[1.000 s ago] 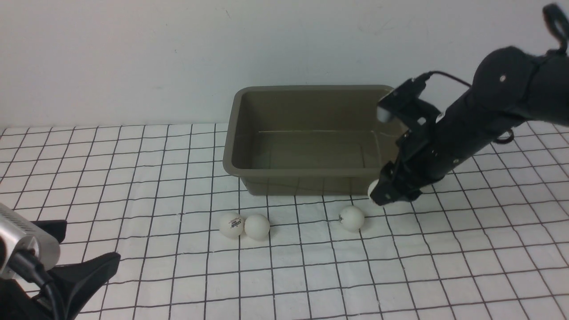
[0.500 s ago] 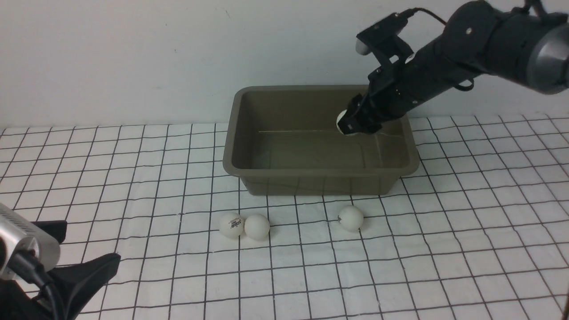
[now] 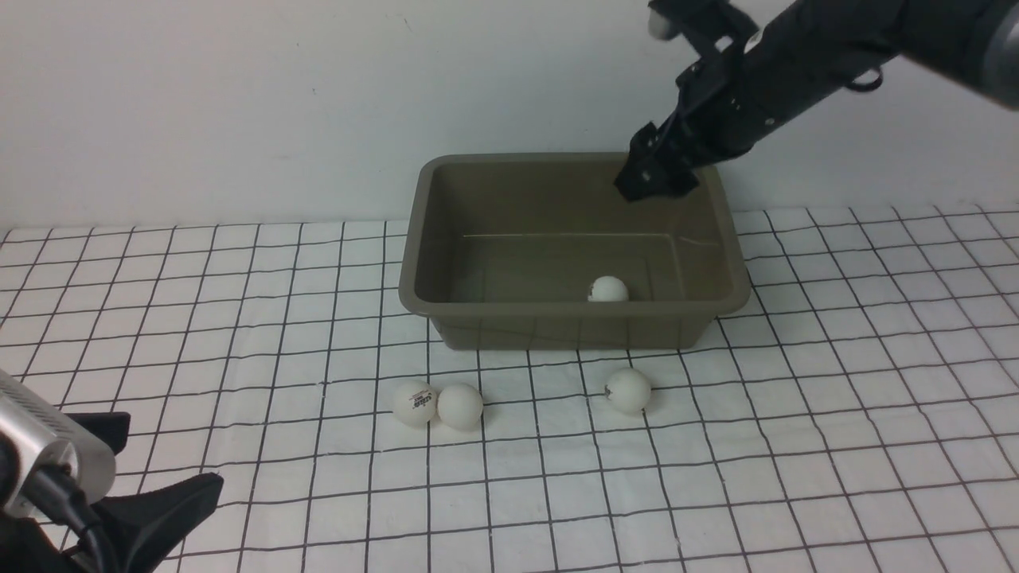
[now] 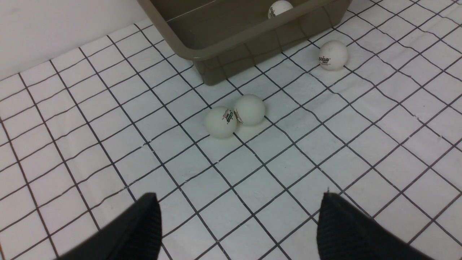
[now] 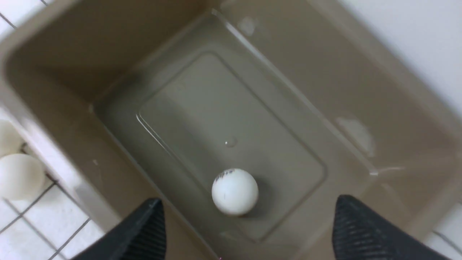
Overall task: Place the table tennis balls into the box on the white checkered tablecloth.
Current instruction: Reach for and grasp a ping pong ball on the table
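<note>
The olive-grey box (image 3: 414, 278) stands on the white checkered tablecloth (image 3: 796, 446) at the back. One white ball (image 3: 608, 290) lies on its floor near the front wall; it also shows in the right wrist view (image 5: 235, 191) and the left wrist view (image 4: 280, 8). Two touching balls (image 3: 415, 402) (image 3: 460, 407) lie in front of the box at the left, a third ball (image 3: 629, 390) at the right. My right gripper (image 3: 654, 181) hangs open and empty above the box's back right part. My left gripper (image 4: 238, 202) is open and empty, high above the cloth at the front left.
A plain white wall (image 3: 239, 95) rises right behind the box. The cloth is slightly wrinkled. In the left wrist view the two touching balls (image 4: 234, 115) lie ahead of my left gripper and the single ball (image 4: 333, 55) lies beside the box's front wall (image 4: 252, 43).
My right gripper carried a ball up from the cloth, over the box, then opened. The ball dropped to the box floor and the gripper rose. The left arm barely moved.
</note>
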